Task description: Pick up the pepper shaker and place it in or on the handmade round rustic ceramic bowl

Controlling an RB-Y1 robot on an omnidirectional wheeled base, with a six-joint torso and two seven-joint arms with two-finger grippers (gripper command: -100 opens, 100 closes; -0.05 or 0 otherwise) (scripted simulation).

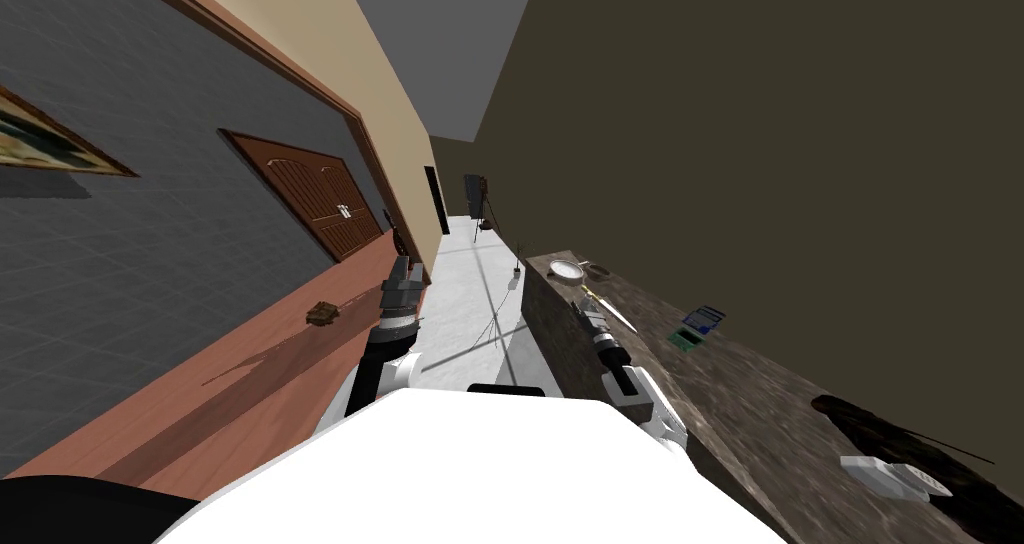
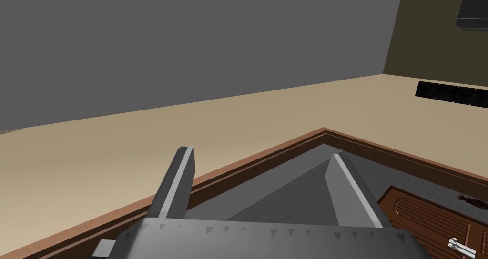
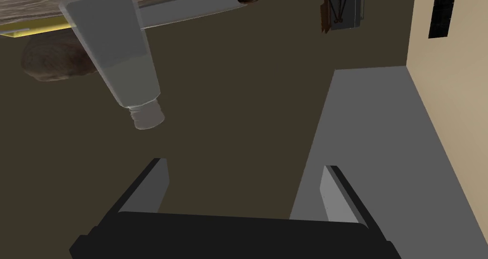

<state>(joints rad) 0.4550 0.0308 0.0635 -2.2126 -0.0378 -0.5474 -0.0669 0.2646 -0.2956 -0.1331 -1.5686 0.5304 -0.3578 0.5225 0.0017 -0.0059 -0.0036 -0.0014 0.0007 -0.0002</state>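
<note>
— What is the biggest thing in view?
— A long counter with a dark mottled top. It runs along the robot's right side, against a dark olive wall.

— And the arms?
— The right arm lies along the counter's front edge. The right gripper has its fingers spread wide with nothing between them. The left gripper is held up on the robot's left, well apart from the counter. Its fingers are also parted and empty.

— Where is the pepper shaker?
— The pepper shaker is a translucent grey tapered body with a small cap. It stands with its wide end on the counter, close to the edge. It is ahead of the right gripper and outside one finger, not between the two, and nothing touches it.

— And the bowl?
— A rough brown rounded thing sits just behind the shaker, but I cannot tell whether it is the bowl. In the head view a white round dish lies at the counter's far end, with a dark oval thing just beside it.

— Anything smaller?
— A yellow strip lies flat by the shaker's base. A blue packet and a green one sit near the wall.
</note>
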